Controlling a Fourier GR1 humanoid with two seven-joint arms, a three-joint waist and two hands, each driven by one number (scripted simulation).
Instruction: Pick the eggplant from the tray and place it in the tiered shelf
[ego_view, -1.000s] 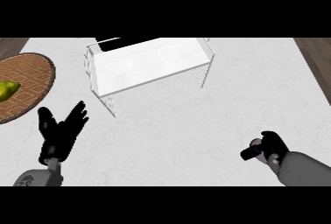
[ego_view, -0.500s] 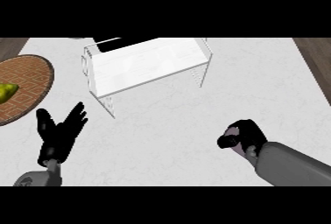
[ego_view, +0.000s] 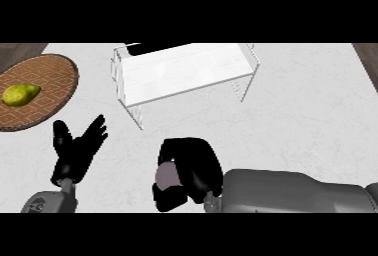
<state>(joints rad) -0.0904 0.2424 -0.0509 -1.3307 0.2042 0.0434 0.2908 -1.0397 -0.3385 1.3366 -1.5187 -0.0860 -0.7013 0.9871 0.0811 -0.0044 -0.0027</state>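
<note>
A pale marbled desk (ego_view: 310, 125) fills my view from the head camera. Nearest me, my right forearm crosses in from the lower right, and my right hand (ego_view: 188, 172) sits at centre, its fingers curled round a purplish object that I judge to be the eggplant (ego_view: 167, 177); only a patch of it shows between the fingers, since the grip hides the rest. The wrapped hold suits carrying it onward without slipping. At lower left, my left hand (ego_view: 76, 147) rests open with fingers spread and pointing up, apart from the work and clear of the right arm's path. Beyond the right hand stands the tiered shelf (ego_view: 184, 70), a white frame with a flat top panel, near but not touching the hand. Far left lies the woven tray (ego_view: 44, 95), bearing a yellow-green fruit (ego_view: 21, 94); no eggplant shows on it. I judge the pick done and the placing yet to come.
</note>
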